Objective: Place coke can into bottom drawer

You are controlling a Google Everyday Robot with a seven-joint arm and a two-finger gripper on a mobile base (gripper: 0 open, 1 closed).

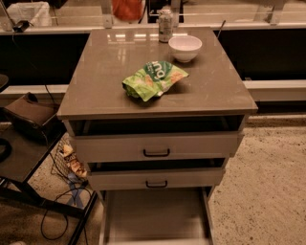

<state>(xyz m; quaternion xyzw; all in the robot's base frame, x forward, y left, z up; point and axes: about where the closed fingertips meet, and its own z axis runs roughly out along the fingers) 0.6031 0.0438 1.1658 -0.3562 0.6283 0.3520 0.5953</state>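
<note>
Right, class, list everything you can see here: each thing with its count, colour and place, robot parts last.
cabinet: one, grey-brown top, centre
silver can: one, silver-grey, back edge of the top
bowl: one, white, right of the can
snack bag: one, green, middle of the top
upper drawers: two, grey, black handles, slightly open
bottom drawer: one, grey, pulled out
orange-red object: one, top edge, cannot tell what
gripper: none in view
</note>
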